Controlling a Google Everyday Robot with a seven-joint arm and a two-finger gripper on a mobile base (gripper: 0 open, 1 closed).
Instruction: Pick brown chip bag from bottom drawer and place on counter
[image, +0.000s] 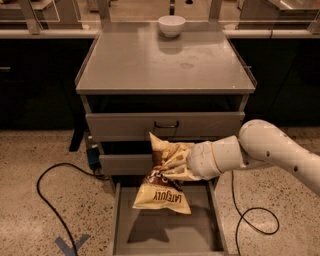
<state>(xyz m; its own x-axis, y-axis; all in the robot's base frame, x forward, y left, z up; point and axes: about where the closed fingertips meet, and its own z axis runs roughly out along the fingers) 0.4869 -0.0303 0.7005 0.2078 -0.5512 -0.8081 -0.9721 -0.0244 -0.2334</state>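
My gripper (172, 167) is shut on the brown chip bag (162, 192), gripping its dark middle. The bag has cream-tan ends with printed lettering and hangs in the air in front of the middle drawer, well above the floor of the open bottom drawer (167, 230). The bag's shadow falls on the drawer floor. My white arm (265, 150) reaches in from the right. The counter (150, 62) is the flat grey top of the cabinet, higher up and behind the bag.
A white bowl (171, 25) stands at the back of the counter. Two upper grey drawers (165, 125) with dark handles are closed. Black cables (55, 200) lie on the speckled floor left and right of the cabinet. A blue tape mark (70, 245) is at lower left.
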